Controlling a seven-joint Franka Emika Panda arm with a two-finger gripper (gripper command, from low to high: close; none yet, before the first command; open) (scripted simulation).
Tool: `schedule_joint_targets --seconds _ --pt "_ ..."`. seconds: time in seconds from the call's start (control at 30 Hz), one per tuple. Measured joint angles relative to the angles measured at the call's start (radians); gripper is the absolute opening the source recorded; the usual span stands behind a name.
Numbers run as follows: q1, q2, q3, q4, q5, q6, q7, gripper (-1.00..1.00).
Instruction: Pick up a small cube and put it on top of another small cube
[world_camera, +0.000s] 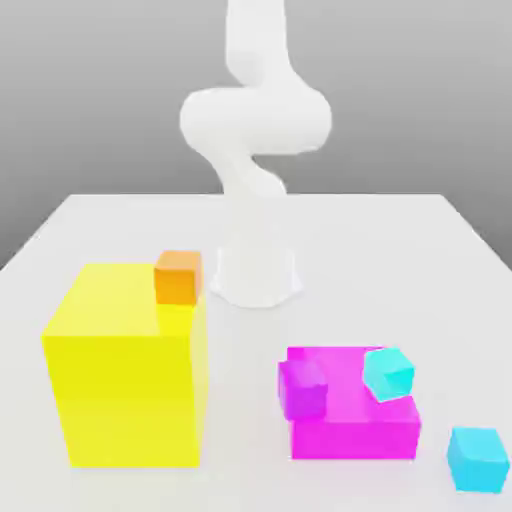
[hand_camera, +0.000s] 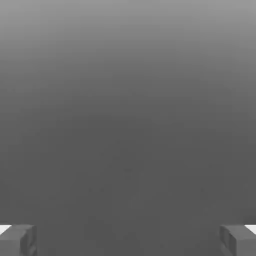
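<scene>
Pale and smooth, the white tabletop (world_camera: 350, 270) stretches back to a straight far edge, with a plain gray gradient behind it. The white Franka Emika Panda arm (world_camera: 256, 120) rises from its base (world_camera: 257, 275), set in the middle of the exterior view toward the far side of the tabletop. In the hand view, the two-finger gripper (hand_camera: 128, 241) has its fingers spread wide apart, with nothing between them. The small sky-blue cube (world_camera: 477, 460) sits on the tabletop near the exterior view's bottom right corner, apart from the other blocks. The small turquoise cube (world_camera: 389, 374) is on the flat magenta block (world_camera: 352, 438), toward the exterior view's right side of it, and looks turned at an angle. A small purple cube (world_camera: 303, 389) shows at the same block's left side in the exterior view; whether it touches the block is unclear. On the exterior view's left stands the large yellow block (world_camera: 125, 400), with a small orange cube (world_camera: 178, 278) at its upper right corner.
</scene>
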Motion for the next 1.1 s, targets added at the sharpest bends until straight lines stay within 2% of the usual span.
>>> schedule_joint_targets --seconds 0.3,0.57,0.73,0.93,1.07,1.1 --pt "0.199 0.334 -0.035 -0.011 0.080 0.102 -0.332 0.00" --pt "0.320 0.624 0.001 -0.020 0.120 0.192 -0.601 0.00" --pt "0.388 0.801 0.027 -0.028 0.089 0.253 -0.730 0.00" --pt "0.441 1.009 0.051 -0.035 -0.023 0.330 -0.824 0.00" --pt "0.456 1.154 0.045 -0.013 -0.051 0.434 -0.827 0.00" --pt "0.457 1.183 0.044 -0.007 -0.053 0.457 -0.827 -1.00"
